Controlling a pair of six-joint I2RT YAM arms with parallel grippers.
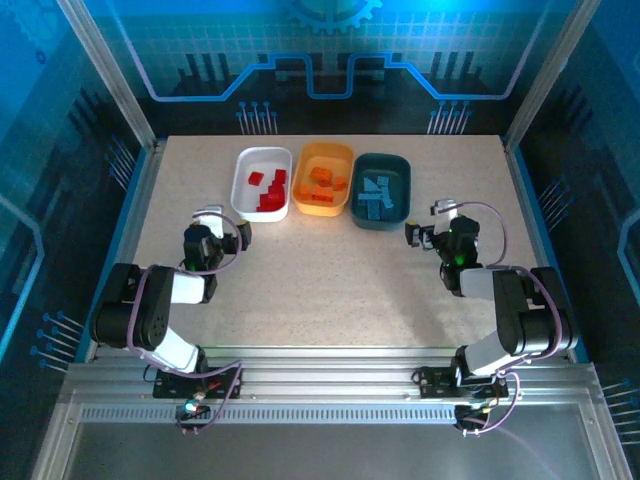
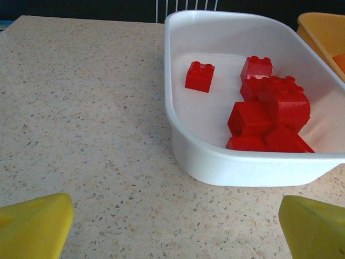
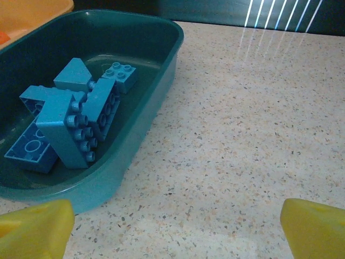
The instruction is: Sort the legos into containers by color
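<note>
Small red plastic studded bricks heaped in the white plastic tub, orange bricks in the orange plastic tub, light-blue bricks in the dark teal tub. Left jaws and right jaws spread wide, empty. Bricks look light, stiff, slick: pinch across flat sides.

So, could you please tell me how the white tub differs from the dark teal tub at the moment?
The white tub holds red bricks, while the teal tub holds light blue bricks. The white tub sits at the left end of the row and the teal tub at the right end, with the orange tub between them. Both are shallow, rounded tubs of similar size, standing upright on the table.
</note>
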